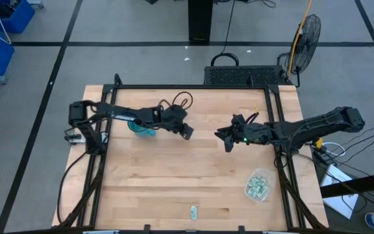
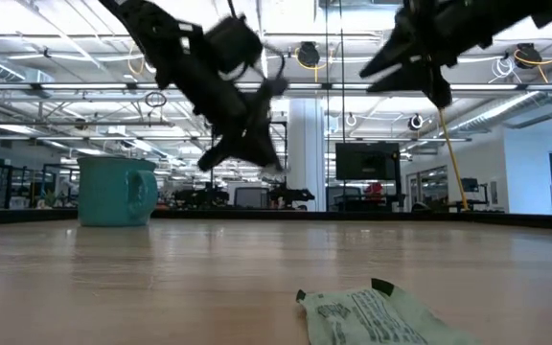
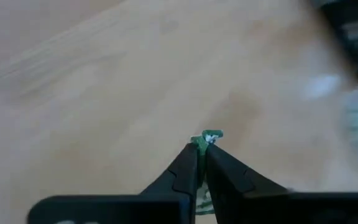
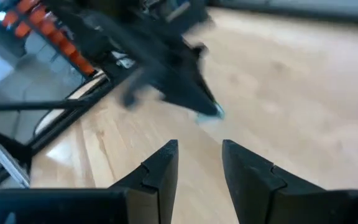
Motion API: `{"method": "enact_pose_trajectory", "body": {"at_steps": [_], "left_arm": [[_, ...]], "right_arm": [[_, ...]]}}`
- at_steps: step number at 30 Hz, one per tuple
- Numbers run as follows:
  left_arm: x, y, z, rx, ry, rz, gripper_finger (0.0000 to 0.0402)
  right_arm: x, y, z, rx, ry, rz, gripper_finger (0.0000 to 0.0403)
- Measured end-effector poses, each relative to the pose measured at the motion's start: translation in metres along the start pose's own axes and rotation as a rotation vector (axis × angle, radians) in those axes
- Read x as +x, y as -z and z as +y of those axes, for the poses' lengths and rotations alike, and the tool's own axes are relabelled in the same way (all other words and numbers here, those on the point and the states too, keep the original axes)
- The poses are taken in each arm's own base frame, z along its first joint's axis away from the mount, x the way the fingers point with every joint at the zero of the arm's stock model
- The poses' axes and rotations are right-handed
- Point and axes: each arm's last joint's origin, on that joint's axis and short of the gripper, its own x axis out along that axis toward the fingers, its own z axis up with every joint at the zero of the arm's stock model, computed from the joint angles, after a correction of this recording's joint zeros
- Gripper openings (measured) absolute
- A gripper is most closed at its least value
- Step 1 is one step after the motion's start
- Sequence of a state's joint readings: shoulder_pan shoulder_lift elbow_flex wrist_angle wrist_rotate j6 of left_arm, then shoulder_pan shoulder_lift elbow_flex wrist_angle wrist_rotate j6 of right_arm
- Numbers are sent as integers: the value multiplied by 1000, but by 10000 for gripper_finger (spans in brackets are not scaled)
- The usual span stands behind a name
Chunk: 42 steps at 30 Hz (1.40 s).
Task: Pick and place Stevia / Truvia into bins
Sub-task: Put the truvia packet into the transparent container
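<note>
My left gripper [image 1: 188,132] hangs above the table's middle, shut on a pale green sachet [image 3: 209,137]. My right gripper [image 1: 224,138] hangs open and empty a little to its right, pointing at it; its fingers show in the right wrist view [image 4: 199,163]. The clear tub [image 1: 259,184] stands on the table at the near right with several green-white sachets inside. One more sachet [image 1: 193,212] lies flat near the table's near edge; it also shows in the low view [image 2: 377,314]. My left gripper pinches the sachet between its two fingers; only a small green and white end [image 3: 211,135] sticks out past the fingertips [image 3: 190,155]. The sachet is lifted clear of the table. Which part of the sachet the fingers are on is hidden by the fingers.
A teal mug [image 1: 141,126] stands on the table under the left arm; it also shows in the low view [image 2: 115,191]. Black frame rails [image 1: 274,123] run along the table's left, right and far sides. Bare wood lies between the grippers and the tub.
</note>
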State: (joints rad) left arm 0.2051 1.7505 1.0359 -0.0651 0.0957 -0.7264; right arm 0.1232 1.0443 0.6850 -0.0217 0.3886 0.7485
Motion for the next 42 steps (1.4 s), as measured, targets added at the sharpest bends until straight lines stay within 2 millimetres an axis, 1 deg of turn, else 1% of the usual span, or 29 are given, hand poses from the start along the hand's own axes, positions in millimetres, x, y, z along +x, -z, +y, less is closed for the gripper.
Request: {"method": "enact_pose_trajectory", "body": {"at_steps": [2, 4, 7, 8, 10, 12, 15, 17, 19, 22, 25, 29, 33, 37, 42], "left_arm": [[-12, -4, -13, 10, 72, -49, 42], [-23, -8, -27, 28, 147, -113, 43], [-37, -13, -43, 47, 249, -201, 34], [-41, -15, -49, 54, 286, -234, 30], [-50, -18, -57, 65, 342, -281, 21], [-55, -21, -62, 68, 388, -327, 13], [-56, -22, -64, 54, 405, -339, 10], [-55, -21, -63, 35, 403, -330, 17], [-54, -19, -63, 24, 390, -309, 30], [-53, -15, -63, 27, 372, -283, 44], [-53, -12, -67, 32, 379, -283, 47], [-54, -9, -71, 29, 366, -303, 48], [-54, -9, -71, 27, 354, -312, 48], [-53, -8, -71, 27, 351, -310, 48], [-52, -8, -70, 28, 349, -307, 49]], "right_arm": [[3, 10, -9, 125, 15, 9, 119], [8, 20, -19, 294, -12, -28, 119], [16, 29, -30, 572, -128, -131, 119], [20, 33, -34, 636, -160, -153, 119], [29, 39, -36, 718, -202, -178, 119], [39, 43, -35, 764, -249, -175, 119], [55, 40, -22, 801, -372, -172, 119], [63, 37, -16, 809, -426, -196, 119], [71, 34, -12, 796, -451, -199, 119], [76, 33, -14, 791, -447, -187, 119], [78, 30, -17, 780, -431, -198, 119], [77, 26, -17, 757, -466, -225, 119], [77, 27, -17, 736, -482, -198, 118], [75, 29, -13, 728, -509, -164, 118], [72, 30, -8, 723, -543, -164, 118]]}}
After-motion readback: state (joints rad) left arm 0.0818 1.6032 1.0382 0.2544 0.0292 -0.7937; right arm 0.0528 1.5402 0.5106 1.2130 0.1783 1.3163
